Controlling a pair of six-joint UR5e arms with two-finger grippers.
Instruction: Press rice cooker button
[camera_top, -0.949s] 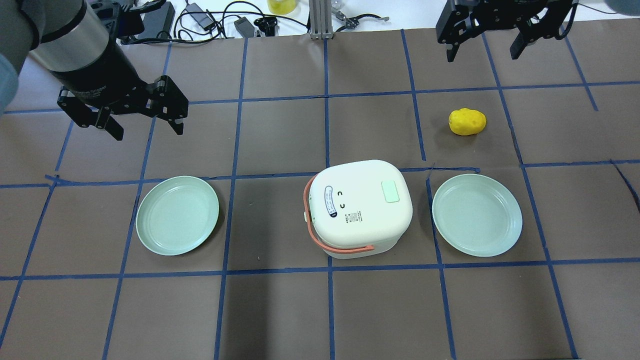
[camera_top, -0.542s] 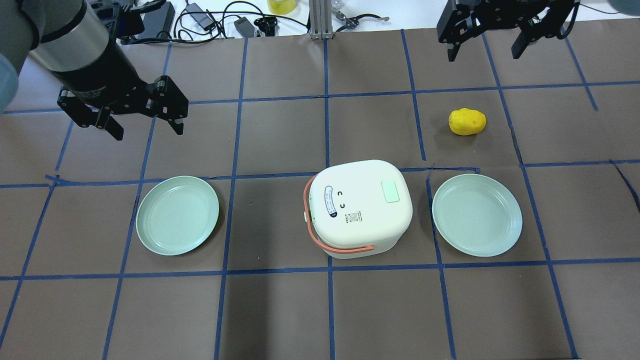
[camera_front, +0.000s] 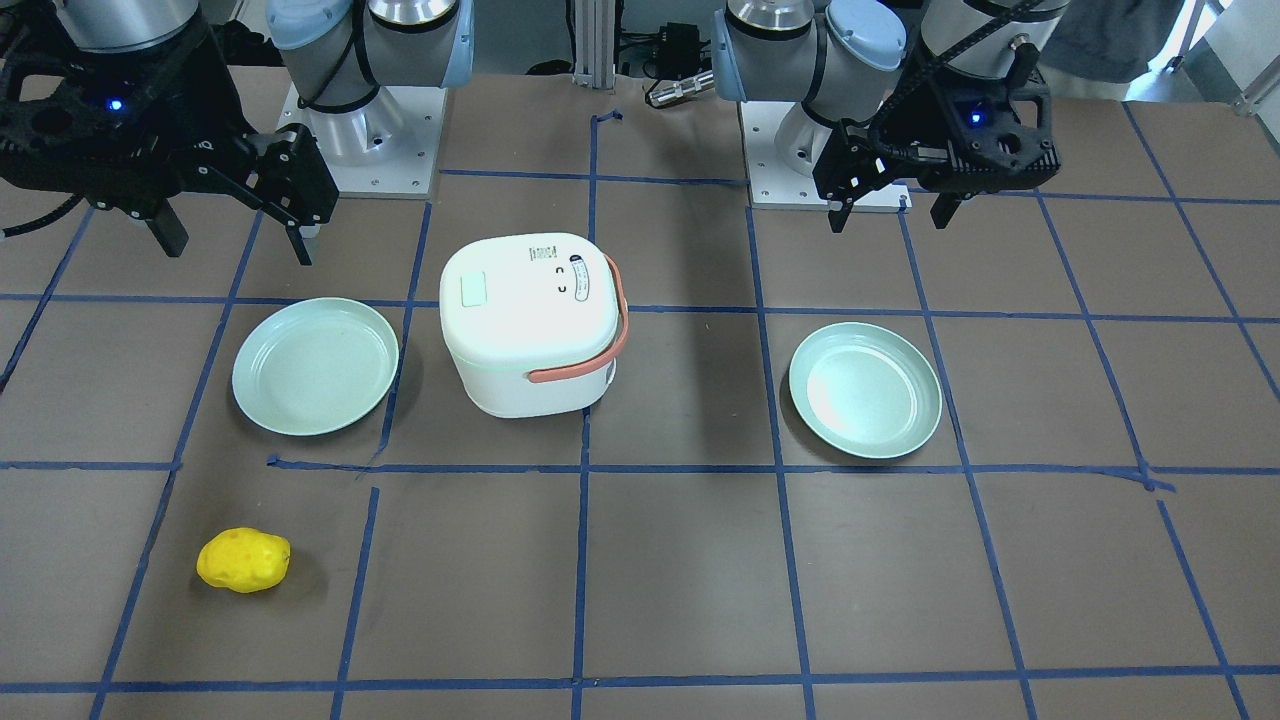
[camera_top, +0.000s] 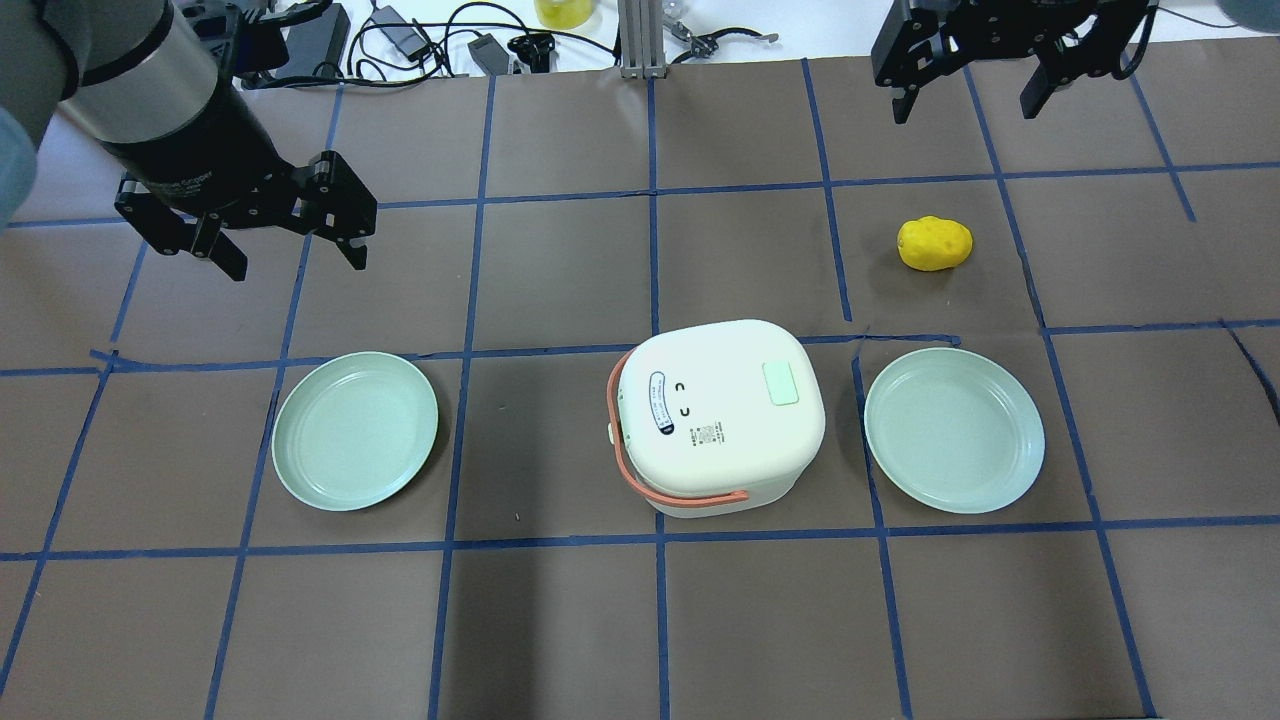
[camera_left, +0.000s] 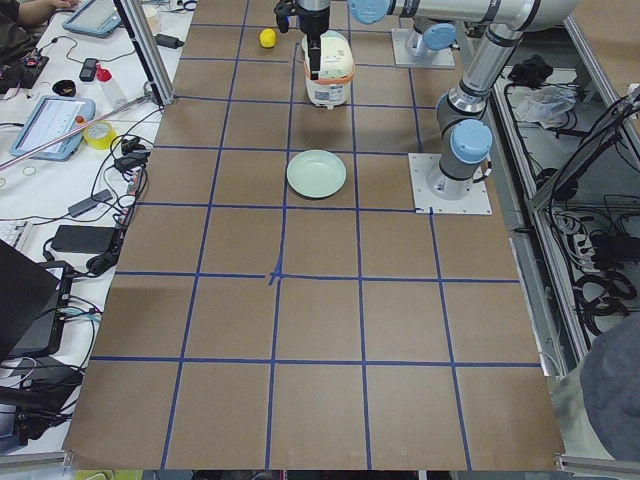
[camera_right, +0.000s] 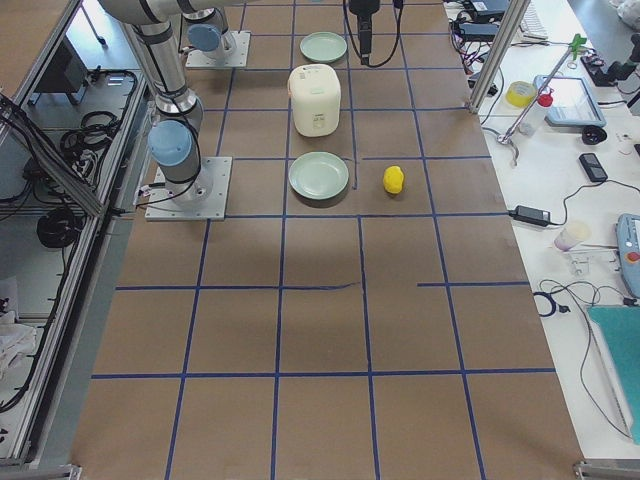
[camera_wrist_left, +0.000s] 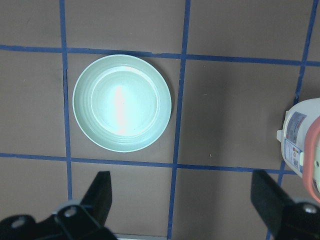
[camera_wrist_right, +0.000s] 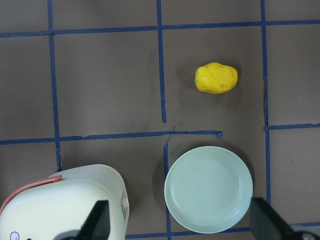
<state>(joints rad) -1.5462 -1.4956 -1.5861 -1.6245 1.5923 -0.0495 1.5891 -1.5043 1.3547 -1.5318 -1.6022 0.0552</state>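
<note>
The white rice cooker (camera_top: 720, 415) with a salmon handle stands mid-table, lid shut. A pale green button (camera_top: 781, 383) sits on its lid, and shows in the front view (camera_front: 473, 290) too. My left gripper (camera_top: 297, 262) is open and empty, hovering beyond the left plate, well left of the cooker. My right gripper (camera_top: 965, 112) is open and empty, high at the far right, away from the cooker. The left wrist view shows the cooker's edge (camera_wrist_left: 302, 145). The right wrist view shows its top (camera_wrist_right: 65, 205) at the lower left.
Two pale green plates lie either side of the cooker, one on the left (camera_top: 355, 430) and one on the right (camera_top: 954, 430). A yellow potato-like object (camera_top: 934, 243) lies beyond the right plate. Cables and adapters (camera_top: 420, 40) lie along the far table edge.
</note>
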